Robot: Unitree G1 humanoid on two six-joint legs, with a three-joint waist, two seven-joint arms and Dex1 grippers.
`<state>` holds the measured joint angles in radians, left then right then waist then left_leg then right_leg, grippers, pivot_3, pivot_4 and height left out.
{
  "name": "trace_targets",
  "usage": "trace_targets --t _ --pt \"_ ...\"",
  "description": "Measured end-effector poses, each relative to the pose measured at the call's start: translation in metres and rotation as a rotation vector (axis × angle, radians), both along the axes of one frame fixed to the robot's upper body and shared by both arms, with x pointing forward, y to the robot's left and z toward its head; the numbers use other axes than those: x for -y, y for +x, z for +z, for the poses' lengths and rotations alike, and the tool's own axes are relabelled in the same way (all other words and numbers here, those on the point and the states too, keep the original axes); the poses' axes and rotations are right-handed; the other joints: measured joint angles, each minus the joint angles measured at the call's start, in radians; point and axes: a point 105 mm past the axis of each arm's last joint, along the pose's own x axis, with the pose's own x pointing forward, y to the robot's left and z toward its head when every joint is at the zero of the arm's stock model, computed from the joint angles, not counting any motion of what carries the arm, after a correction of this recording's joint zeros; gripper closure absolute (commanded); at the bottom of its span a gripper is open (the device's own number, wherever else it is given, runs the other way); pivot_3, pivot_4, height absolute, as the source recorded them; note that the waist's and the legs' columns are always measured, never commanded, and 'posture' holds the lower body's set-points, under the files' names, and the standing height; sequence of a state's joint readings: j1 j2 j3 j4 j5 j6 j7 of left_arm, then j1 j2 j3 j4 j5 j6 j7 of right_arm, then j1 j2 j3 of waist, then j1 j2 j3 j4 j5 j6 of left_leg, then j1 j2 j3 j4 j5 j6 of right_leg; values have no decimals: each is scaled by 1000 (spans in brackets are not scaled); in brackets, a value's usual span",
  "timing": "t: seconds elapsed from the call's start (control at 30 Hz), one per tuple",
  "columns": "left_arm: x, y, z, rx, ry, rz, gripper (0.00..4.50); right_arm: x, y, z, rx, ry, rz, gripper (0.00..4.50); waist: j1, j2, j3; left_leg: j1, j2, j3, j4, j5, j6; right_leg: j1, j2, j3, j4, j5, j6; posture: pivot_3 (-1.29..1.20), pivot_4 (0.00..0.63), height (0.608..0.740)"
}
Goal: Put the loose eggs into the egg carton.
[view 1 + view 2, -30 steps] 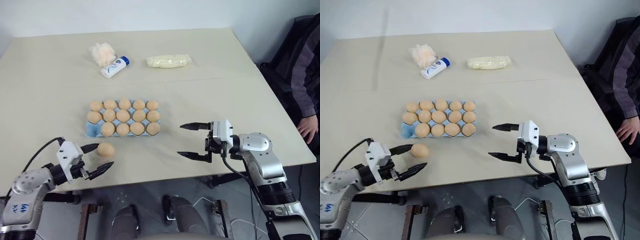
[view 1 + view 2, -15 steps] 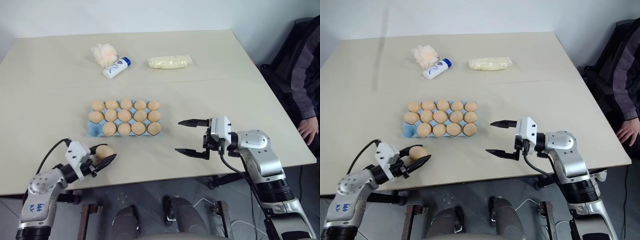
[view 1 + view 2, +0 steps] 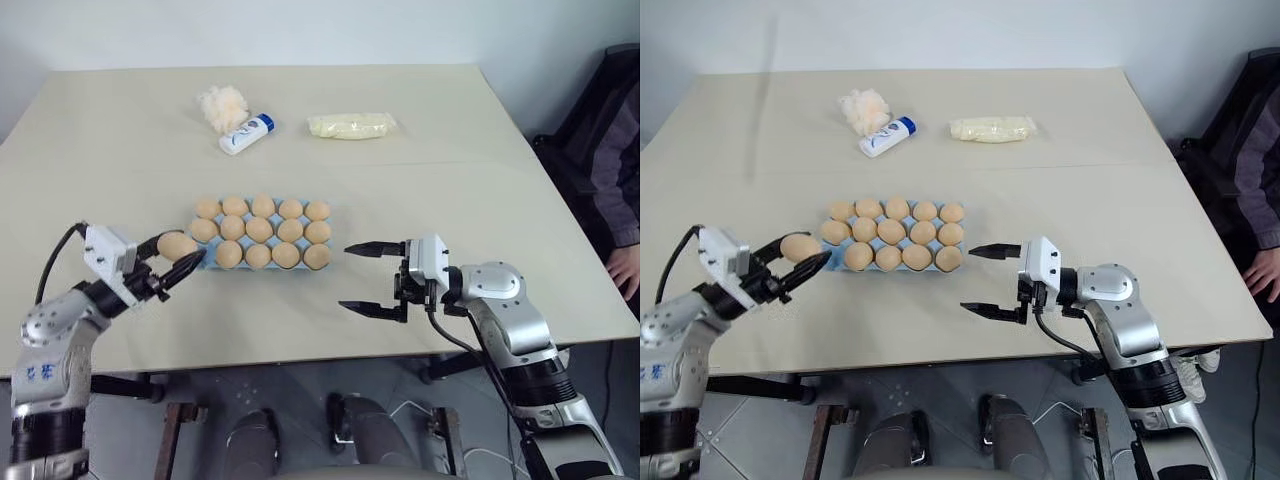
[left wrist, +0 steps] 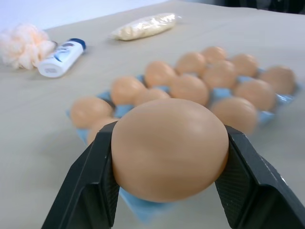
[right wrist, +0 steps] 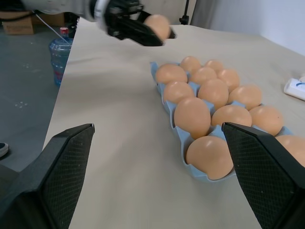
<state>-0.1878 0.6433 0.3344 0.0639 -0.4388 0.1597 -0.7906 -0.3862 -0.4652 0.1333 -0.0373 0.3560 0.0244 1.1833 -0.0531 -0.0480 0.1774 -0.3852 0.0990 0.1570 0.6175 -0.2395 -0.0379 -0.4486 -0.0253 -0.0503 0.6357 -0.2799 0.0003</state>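
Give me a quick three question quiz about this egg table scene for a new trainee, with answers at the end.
1. True or false: the left gripper holds an egg.
2. How many cups of the egg carton have no egg in them?
3. Which thing lies next to the white tube: A, the puff; B, the carton; C, the right gripper?

Key: 1 true. 2 one, the near corner cup on the robot's left. 3 A.

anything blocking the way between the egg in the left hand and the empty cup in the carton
Nothing visible does. The left hand holds the egg just beside the egg carton, right next to its one empty cup at the near left corner. The other cups are filled.
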Motion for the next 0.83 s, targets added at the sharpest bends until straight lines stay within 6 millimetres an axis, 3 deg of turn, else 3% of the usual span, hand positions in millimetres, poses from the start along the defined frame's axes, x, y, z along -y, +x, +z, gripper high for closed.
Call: trace_targets --t 0.13,0.23,0.4,0.47,0.6,0.73,0.83 --pt "3 7 -14 -66 28 -28 916 -1 1 2 4 9 -12 0 -4 0 0 0 0 1 0 -1 1 -1 1 0 2 0 1 0 150 740" --pt "3 5 -14 -62 30 -29 39 -1 1 5 15 20 -20 0 0 0 0 0 1 0 -1 -1 0 -1 1 -1 2 0 0 0 150 740" --pt "-3 -6 -20 -86 66 -29 39 -1 2 6 19 25 -32 0 -1 0 0 0 1 0 -1 -1 0 -1 1 -1 2 -1 0 0 150 740" --pt "-18 -14 -22 -101 101 11 39 2 3 6 22 26 -45 0 -4 0 0 0 1 0 -1 -1 0 -1 0 0 2 -1 0 0 150 740" --pt "-47 -29 -9 -76 173 74 39 14 10 9 29 33 -113 0 -2 0 0 0 1 -1 -1 -3 -3 -1 0 -1 1 -1 -1 0 150 740" --pt "-60 -49 -23 -121 245 73 39 31 11 -3 -7 33 -206 0 -1 1 0 0 1 -1 -3 -5 -3 -1 -1 -1 -2 -1 -1 0 150 740" --pt "-60 -50 -23 -115 239 88 39 40 15 -5 -13 52 -277 0 1 1 0 -1 1 -1 -2 -5 -3 -1 -1 -1 -2 -1 -1 0 150 740"
